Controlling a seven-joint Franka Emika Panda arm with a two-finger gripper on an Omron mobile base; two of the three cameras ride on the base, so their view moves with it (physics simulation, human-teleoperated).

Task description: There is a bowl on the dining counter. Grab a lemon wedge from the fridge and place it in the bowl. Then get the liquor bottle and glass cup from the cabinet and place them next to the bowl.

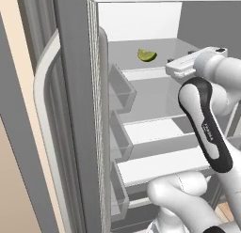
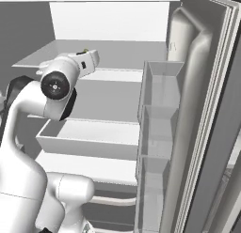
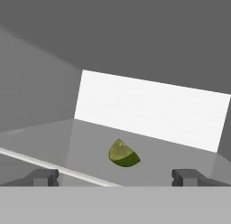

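The fridge (image 1: 75, 114) stands open, its white-grey shelves facing me. The lemon wedge (image 1: 147, 55), small and yellow-green, lies on the top shelf toward the back. My gripper (image 1: 170, 64) reaches in at that shelf's height, just right of the wedge and short of it. In the hand view the lemon wedge (image 3: 122, 154) sits straight ahead beyond my gripper (image 3: 116, 178), and the two fingertips (image 3: 45, 177) stand wide apart with nothing between them. The gripper is open. In the right base view the hand (image 2: 87, 59) points into the fridge (image 2: 207, 114).
The left door's bins (image 1: 120, 89) jut in beside the shelves. The right door's clear bins (image 2: 157, 133) stand close on the arm's right. A drawer (image 2: 87, 135) and lower shelves (image 1: 160, 166) lie below the arm. The shelf's front edge (image 3: 54, 166) runs just under the fingertips.
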